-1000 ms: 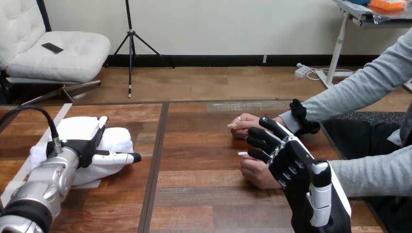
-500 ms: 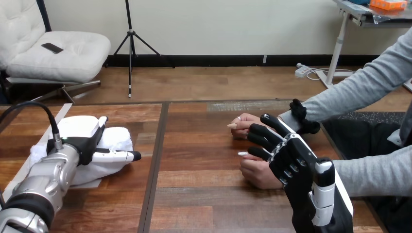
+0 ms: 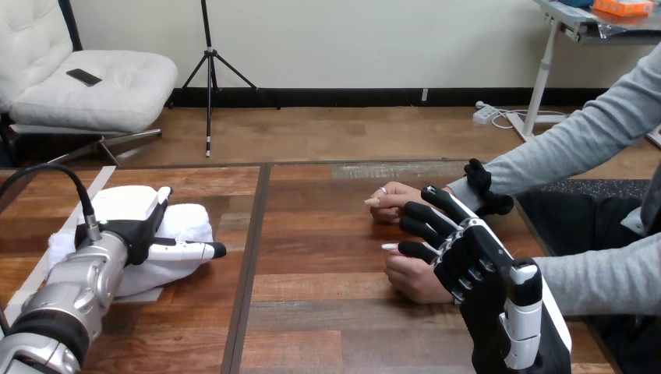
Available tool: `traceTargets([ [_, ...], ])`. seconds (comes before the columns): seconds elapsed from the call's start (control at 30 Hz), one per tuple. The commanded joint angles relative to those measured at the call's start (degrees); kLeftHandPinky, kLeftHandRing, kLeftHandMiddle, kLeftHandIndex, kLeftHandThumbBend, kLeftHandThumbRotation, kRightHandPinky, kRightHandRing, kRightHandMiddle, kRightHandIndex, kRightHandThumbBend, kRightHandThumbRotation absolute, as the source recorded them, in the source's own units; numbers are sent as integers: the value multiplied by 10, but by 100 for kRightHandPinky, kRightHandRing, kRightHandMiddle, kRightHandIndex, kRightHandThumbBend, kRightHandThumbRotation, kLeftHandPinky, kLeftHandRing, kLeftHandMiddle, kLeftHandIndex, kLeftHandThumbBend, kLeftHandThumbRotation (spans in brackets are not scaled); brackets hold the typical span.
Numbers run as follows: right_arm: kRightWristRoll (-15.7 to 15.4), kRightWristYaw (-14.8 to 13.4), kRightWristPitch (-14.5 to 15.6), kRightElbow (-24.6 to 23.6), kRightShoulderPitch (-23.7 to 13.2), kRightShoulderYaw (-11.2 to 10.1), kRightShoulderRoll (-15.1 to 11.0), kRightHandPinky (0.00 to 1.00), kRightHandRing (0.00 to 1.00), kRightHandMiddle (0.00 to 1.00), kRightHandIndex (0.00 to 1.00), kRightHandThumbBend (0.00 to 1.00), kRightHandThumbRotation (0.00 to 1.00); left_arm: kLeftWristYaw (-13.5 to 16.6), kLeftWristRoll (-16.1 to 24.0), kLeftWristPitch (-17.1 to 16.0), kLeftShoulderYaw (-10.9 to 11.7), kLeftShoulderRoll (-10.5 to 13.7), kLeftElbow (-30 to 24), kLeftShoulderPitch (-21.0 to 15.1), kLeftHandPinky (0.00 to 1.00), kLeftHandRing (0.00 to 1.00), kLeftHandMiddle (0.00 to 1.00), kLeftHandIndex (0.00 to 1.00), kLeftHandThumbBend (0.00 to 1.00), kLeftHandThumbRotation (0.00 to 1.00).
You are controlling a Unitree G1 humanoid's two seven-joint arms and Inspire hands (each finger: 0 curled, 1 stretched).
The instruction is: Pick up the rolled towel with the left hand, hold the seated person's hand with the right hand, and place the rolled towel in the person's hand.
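Head view: my left hand (image 3: pixel 136 230) lies on the rolled towel (image 3: pixel 191 220) at the worktop's (image 3: pixel 312 312) left, and I cannot tell its grip. My right hand (image 3: pixel 468 257) is open, straight fingers over the person's nearer hand (image 3: pixel 409 279), not round it. I'd wrap the towel firmly before lifting.

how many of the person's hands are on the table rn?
2. The person's far hand rests near the table's middle; the person's near hand is closer to the robot, partly covered by the right robot hand.
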Motion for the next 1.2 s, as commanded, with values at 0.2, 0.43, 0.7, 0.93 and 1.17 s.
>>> traceTargets([
  [0.2,11,1,-8,-34,-16,1,3,78,85,85,88,91,100,14,0,-6,-13,-17,0,-33,87,92,94,90,100,62],
  [0.43,13,2,-9,-34,-15,1,4,78,85,85,88,90,100,11,7,11,-18,-21,-3,-39,71,80,83,80,96,36],
  [0.7,15,2,-10,-33,-16,-2,2,79,85,85,88,90,100,10,-4,15,-14,-21,-11,-41,52,65,70,69,91,10],
  [0.93,21,5,-10,-31,-17,-2,0,82,86,85,89,90,100,-1,-13,20,-9,-20,-17,-45,40,53,62,62,88,2],
  [1.17,21,4,-11,-28,-19,-3,0,84,86,86,89,89,100,0,-32,18,1,-19,-23,-44,33,43,53,57,81,0],
])
